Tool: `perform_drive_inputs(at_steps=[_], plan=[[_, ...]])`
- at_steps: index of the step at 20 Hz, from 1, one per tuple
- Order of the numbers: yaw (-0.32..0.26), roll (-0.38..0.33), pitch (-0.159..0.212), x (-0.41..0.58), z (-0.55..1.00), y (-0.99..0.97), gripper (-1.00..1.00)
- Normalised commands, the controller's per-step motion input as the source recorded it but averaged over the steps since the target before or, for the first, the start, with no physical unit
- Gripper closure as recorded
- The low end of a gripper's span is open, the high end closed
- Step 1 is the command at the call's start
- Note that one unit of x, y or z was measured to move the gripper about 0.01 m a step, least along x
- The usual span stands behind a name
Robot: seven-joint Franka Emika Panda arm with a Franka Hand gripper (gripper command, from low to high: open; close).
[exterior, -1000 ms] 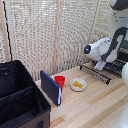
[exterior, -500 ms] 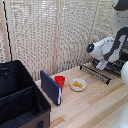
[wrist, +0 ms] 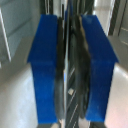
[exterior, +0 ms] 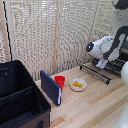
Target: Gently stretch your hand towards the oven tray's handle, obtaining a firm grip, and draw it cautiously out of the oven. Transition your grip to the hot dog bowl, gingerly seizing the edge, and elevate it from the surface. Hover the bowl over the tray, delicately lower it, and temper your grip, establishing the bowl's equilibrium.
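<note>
Exterior view gives me the arm reaching down from the view's right, with the tool (exterior: 103, 63) low over the oven tray (exterior: 96, 72), a dark wire rack that sticks out over the wooden tabletop (exterior: 95, 107). The oven itself is mostly cut off at the right edge, so I cannot place it well. From here I cannot see whether the tool touches the oven tray's handle (exterior: 94, 75), the thin bar along the rack's front edge. On the wrist camera the two blue fingers (wrist: 46, 65) stand close together with only a narrow dark slot between them, and dark bars show in that slot; I take the tool as nearly closed, but the blur means I cannot tell if it is clamped on the bar. The hot dog bowl (exterior: 78, 84) sits on the tabletop well apart from the tool, toward the view's left of the rack. Beside it stand a small red cup (exterior: 60, 80) and a dark blue board (exterior: 51, 87), with a black open case (exterior: 20, 100) farther left.
</note>
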Motion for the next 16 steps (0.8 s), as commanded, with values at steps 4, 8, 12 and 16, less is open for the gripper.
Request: perform_drive_inputs(at_steps=[4,8,12,16], plan=[[-0.040,0.128,-0.002,0.000,-0.02,0.82,1.00],[-0.050,0.058,-0.037,0.000,-0.14,0.89,1.00],[-0.071,0.006,-0.072,0.000,-0.05,0.90,1.00],[-0.040,-0.064,-0.003,0.000,-0.03,0.82,1.00]])
